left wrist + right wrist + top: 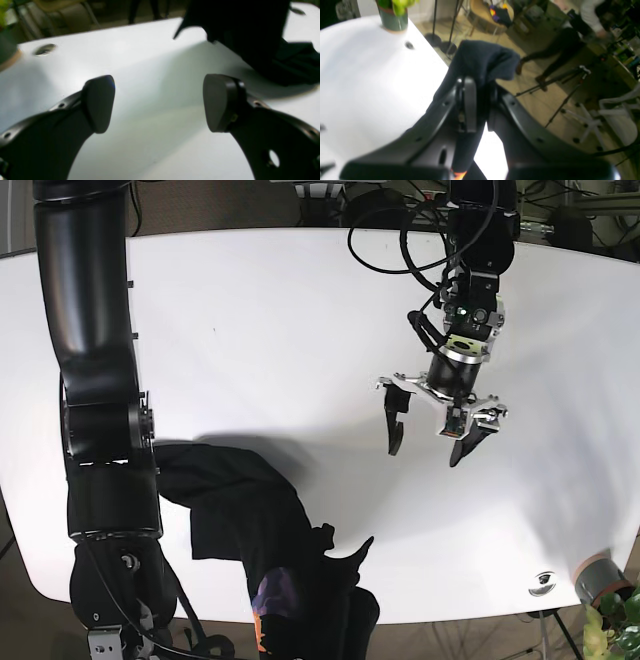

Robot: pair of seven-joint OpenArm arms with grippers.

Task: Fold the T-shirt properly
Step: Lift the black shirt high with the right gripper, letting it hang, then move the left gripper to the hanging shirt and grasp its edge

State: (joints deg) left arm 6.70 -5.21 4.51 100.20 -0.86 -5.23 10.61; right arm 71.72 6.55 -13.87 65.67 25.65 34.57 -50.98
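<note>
1. While the right end effector pinches the dark T-shirt, bunched at the counter's near edge, the left end effector hangs released.
2. Soft, limp cloth probably sags; grip hems or shoulders.

T-shirt black; table white; pot green
</note>
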